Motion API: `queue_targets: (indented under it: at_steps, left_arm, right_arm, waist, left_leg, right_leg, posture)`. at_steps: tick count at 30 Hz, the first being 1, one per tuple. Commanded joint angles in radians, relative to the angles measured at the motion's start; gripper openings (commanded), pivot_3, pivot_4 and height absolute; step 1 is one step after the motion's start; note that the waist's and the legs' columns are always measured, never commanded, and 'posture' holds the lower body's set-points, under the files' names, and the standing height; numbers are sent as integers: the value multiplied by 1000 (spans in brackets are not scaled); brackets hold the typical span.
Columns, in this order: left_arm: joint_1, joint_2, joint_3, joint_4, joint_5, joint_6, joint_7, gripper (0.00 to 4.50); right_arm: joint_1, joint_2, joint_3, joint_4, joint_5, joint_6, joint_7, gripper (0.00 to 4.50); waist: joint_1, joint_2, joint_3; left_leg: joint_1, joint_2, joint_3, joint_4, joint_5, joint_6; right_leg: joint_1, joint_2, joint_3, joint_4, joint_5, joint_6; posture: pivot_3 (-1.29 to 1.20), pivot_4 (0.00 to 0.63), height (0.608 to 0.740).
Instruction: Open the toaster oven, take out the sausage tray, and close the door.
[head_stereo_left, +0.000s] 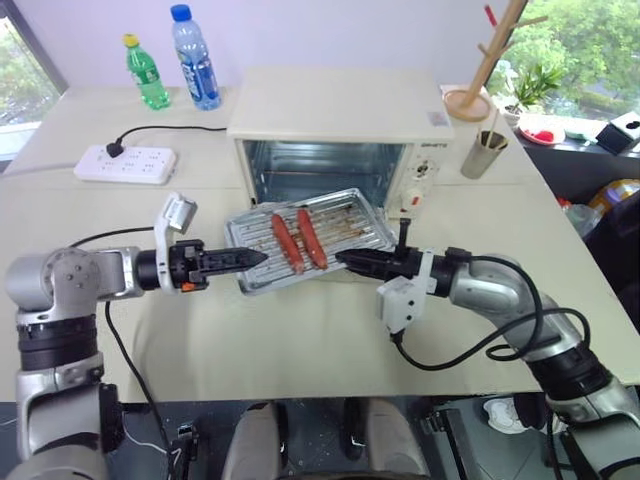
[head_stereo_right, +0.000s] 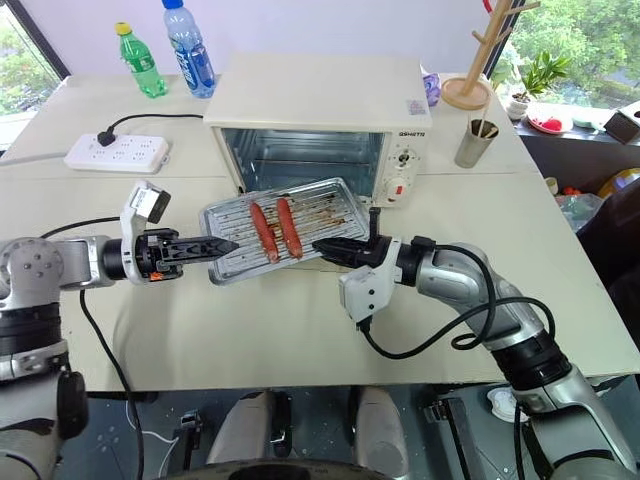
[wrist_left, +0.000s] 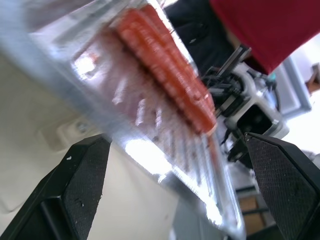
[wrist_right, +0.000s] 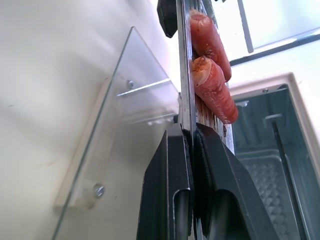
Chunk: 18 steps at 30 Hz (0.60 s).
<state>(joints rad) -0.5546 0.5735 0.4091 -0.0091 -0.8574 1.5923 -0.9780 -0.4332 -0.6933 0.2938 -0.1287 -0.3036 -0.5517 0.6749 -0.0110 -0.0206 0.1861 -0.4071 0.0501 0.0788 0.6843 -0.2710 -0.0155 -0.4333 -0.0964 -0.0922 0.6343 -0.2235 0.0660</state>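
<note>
The worktop (head_stereo_left: 300, 340) fills the middle of the head views, with broad bare surface across the lower centre, enough room to set something down. The toaster oven (head_stereo_left: 340, 110) sits at upper centre with its cavity gaping. Its door (wrist_right: 125, 115) hangs folded down in front, so opening looks done and closing is still to come.

The sausage tray (head_stereo_left: 345, 215) is out of the oven, held at centre over the lowered door and tilted, its two sausages (head_stereo_left: 298, 240) lying side by side. Taking it out seems nearly finished; it is not yet put down.

The right gripper (head_stereo_left: 345, 260), centre right, has its fingers pressed together, pinching the tray's near rim. The left gripper (head_stereo_left: 258, 258), centre left, stands spread at the tray's left edge, gripping nothing. A power strip (head_stereo_left: 125, 163) and two bottles (head_stereo_left: 195, 60) stay well apart at upper left.
</note>
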Motion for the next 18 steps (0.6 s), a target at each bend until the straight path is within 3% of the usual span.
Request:
queue_targets:
  at_steps: [1,4,5,7,14,15,18]
  left_arm:
    - [-3,-12,54,9,-108,22,113,4500]
    - [21,-1,47,2,-201,22,174,4500]
    - [27,3,46,1,-229,22,193,4241]
    - [39,21,31,5,-288,22,222,3678]
    - [48,60,4,59,-444,22,318,311]
    - [51,63,-3,64,-460,22,331,38]
    - [51,60,-14,86,-508,22,374,38]
  right_arm:
    - [-16,3,-9,-1,2,-33,-2,22]
    - [-14,0,-8,13,-7,-48,-5,22]
    - [-14,0,-9,15,-8,-51,-6,7]
    - [-16,1,-11,22,-17,-56,-10,0]
    - [-9,-9,-21,29,-40,-67,-25,0]
    - [-8,-10,-23,28,-40,-67,-26,0]
    - [-6,-13,-29,21,-36,-65,-23,0]
  waist:
    - [-1,0,0]
    - [-1,0,0]
    - [-1,0,0]
    - [-1,0,0]
    - [-1,0,0]
    - [-1,0,0]
    - [-1,0,0]
  left_leg:
    - [0,0,0,0,0,0]
    - [0,0,0,0,0,-1]
    - [1,0,0,0,1,-1]
    - [1,0,0,0,1,-2]
    - [1,0,0,0,1,-2]
    - [1,0,0,0,1,-2]
    - [1,0,0,0,1,-2]
  right_leg:
    - [1,0,0,0,0,0]
    - [1,-1,0,0,0,0]
    - [1,-1,0,0,0,0]
    - [1,-1,0,0,0,0]
    - [1,-1,0,0,0,0]
    - [1,-1,0,0,0,0]
    - [1,-1,0,0,0,0]
  posture:
    - [0,150,722]
    - [0,150,722]
    - [0,150,722]
    - [0,150,722]
    - [0,150,722]
    - [0,150,722]
    - [0,150,722]
